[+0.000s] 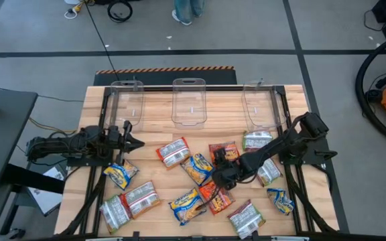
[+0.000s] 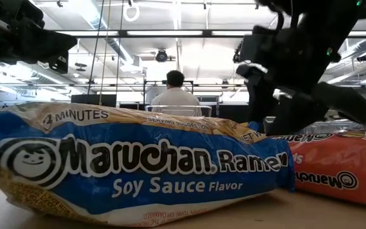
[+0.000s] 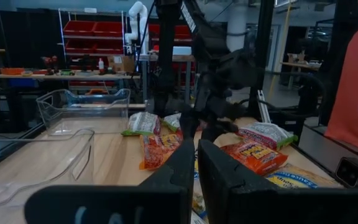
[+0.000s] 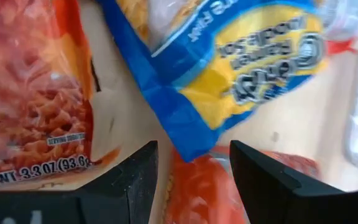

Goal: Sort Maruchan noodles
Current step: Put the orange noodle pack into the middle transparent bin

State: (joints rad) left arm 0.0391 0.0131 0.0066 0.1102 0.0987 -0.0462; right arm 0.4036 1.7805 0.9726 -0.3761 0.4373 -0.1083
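Note:
Several Maruchan packets lie flat on the wooden table: yellow-and-blue ones [image 1: 196, 167] [image 1: 119, 175], orange-red ones [image 1: 214, 197] [image 1: 223, 150] and silvery-white ones [image 1: 173, 152] [image 1: 246, 217]. My right gripper [image 1: 214, 179] is open and points down over the middle cluster. In its wrist view the right gripper [image 4: 194, 171] has its fingers on either side of a yellow-and-blue packet's blue corner [image 4: 179, 124], which lies over an orange-red packet [image 4: 210, 186]. I see no touch. My left gripper [image 1: 134, 142] waits, shut, at the table's left side; its wrist view shows the left gripper [image 3: 196, 165] above the tabletop.
Three clear plastic bins [image 1: 127, 100] [image 1: 189, 100] [image 1: 260, 104] stand along the far edge. A soy sauce packet [image 2: 132, 165] lies close to the low camera, with an orange-red one [image 2: 335, 172] beside it. A person [image 2: 175, 95] sits beyond the table. Bare wood shows between the bins and the packets.

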